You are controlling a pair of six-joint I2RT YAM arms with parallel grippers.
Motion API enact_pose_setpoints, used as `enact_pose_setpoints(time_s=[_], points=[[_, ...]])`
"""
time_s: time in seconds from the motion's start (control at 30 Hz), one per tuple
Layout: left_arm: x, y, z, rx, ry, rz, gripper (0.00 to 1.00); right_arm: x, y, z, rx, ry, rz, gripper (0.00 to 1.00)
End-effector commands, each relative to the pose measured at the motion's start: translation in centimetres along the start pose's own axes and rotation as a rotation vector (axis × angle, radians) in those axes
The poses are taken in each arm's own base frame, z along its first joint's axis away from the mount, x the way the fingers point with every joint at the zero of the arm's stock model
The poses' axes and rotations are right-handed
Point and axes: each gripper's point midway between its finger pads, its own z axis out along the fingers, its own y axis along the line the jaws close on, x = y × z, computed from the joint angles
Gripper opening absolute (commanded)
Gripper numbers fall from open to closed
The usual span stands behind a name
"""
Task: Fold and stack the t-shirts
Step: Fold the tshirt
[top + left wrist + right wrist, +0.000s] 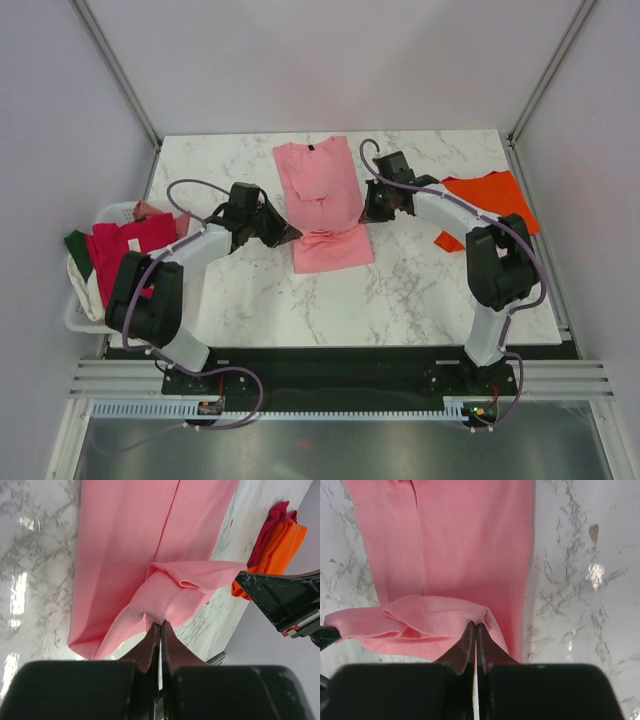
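Soft pink t-shirt [320,185], long folded strip; left jaws, right jaws clamp its bunched fold.

Left arm [165,290]: base on the near side of the pink t-shirt [318,185], elbow folded high, forearm angled toward the shirt's left edge. Left fingers [287,236] are pressed together at the tips, pinching a raised fold of the shirt's cloth at its left edge, about midway along its length.

Right arm [500,262]: base on the near side of the shirt, elbow folded high, forearm reaching toward the shirt's right edge. Right fingers [368,212] are closed tip to tip, pinching the same raised fold at the right edge, directly across from the left fingers.
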Motion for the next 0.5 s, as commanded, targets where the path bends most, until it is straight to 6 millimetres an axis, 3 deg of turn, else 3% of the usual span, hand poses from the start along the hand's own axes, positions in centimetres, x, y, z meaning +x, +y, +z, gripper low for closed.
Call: enact_pose_setpoints(time_s=[0.0, 0.3, 0.4, 0.47], points=[[-2.5, -1.6, 0.8, 0.046, -0.021, 0.044, 0.02, -3.2, 0.7, 0.7, -0.035, -0.038, -0.007, 0.0], [-6.3, -1.2, 4.0, 0.042, -0.016, -0.001, 0.02, -7.5, 1.0, 3.6, -0.035, -0.059, 0.004, 0.0], [-7.6, -1.5, 5.3, 0.067, -0.009, -0.012, 0.02, -8.0, 0.4, 5.1, -0.028, -0.05, 0.023, 0.02], [-8.8, -1.5, 6.0, 0.077, 0.0, -0.015, 0.1, -9.8, 0.5, 5.4, -0.021, -0.093, 0.019, 0.33]])
